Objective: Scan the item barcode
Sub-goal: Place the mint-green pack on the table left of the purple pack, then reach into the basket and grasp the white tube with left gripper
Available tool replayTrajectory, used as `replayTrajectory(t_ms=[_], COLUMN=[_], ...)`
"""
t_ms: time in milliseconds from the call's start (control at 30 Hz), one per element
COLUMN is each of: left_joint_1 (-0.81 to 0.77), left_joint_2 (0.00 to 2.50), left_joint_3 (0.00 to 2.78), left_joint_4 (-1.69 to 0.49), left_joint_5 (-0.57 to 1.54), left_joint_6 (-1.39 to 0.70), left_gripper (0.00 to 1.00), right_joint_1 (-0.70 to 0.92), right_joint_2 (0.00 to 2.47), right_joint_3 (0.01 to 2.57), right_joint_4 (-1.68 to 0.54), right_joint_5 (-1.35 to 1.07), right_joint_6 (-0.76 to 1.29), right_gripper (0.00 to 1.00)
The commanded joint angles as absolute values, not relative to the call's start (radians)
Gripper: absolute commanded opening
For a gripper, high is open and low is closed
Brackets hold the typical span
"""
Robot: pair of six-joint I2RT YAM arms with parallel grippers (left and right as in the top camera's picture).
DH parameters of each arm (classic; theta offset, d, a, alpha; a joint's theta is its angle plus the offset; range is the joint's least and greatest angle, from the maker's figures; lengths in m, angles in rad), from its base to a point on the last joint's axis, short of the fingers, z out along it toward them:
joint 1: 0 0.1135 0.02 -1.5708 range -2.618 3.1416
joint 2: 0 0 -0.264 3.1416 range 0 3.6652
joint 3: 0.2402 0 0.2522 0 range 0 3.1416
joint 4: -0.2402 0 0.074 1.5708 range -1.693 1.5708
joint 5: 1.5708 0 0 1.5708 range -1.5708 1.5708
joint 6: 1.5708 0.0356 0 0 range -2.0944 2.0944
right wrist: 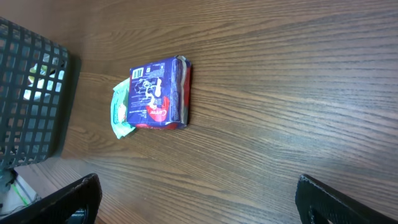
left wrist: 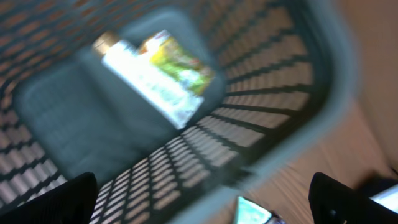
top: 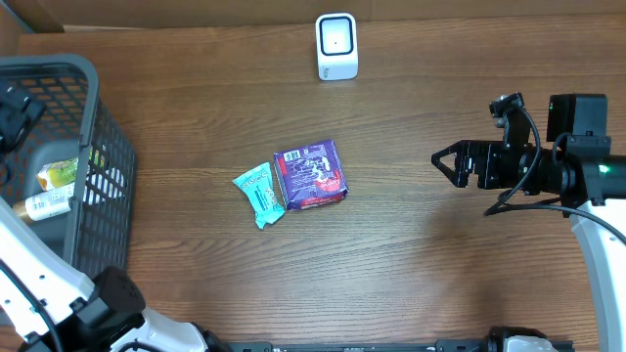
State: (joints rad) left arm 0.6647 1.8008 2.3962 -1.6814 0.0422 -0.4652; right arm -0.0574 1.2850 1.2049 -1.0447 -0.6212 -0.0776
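**Right gripper** (top: 448, 164): the jaws stand wide apart with nothing between them. It hovers over bare wood, well to the right of the goods and nose toward them.

**Left gripper** (left wrist: 205, 202): the fingers show at both lower corners of its own view, apart and empty. It is poised over the grey basket (top: 98, 108), where a yellow-green pouch (left wrist: 168, 74) lies on the floor.

**Position of items on the table:** the purple packet (top: 311, 174) lies flat near mid-table. Its left edge touches, perhaps overlaps, a teal packet (top: 259, 194). The white scanner (top: 336, 46) stands at the far edge, well apart from both.

**Assessment:** the step in hand appears to be picking up the next item for scanning. The left arm looks better placed for this.
- Approach the item in the basket from above, so its neighbour is not dragged along.
- Lift clear before turning.
- Present the barcode face square to the scanner's window.

**Condition of purple packet:** a squarish, glossy wrapper, purple with red areas and white print. In the right wrist view a small white panel near one corner may be the barcode, but it is too small to confirm. The wrapper looks soft and liable to crumple, so a light grip is advised.
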Motion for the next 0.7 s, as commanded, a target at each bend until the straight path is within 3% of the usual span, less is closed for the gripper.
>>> replayTrajectory(t_ms=[0,667], left_joint_1=[0.700,0.748], left_joint_2=[1.799,1.802], left_joint_3=[2.297,1.692], left_joint_4=[-1.664,-1.105], left_joint_5=[-0.018,-0.063], left_joint_6=[-0.531,-0.583], left_gripper=[1.00,1.00], right_joint_1=[-0.051,-0.051], right_joint_2=[1.282,1.282], right_joint_3=[1.230,1.230], right_joint_4=[-1.042,-1.051], right_joint_5=[-0.622,-0.622], right_joint_6=[-0.075,-0.075], right_gripper=[1.00,1.00])
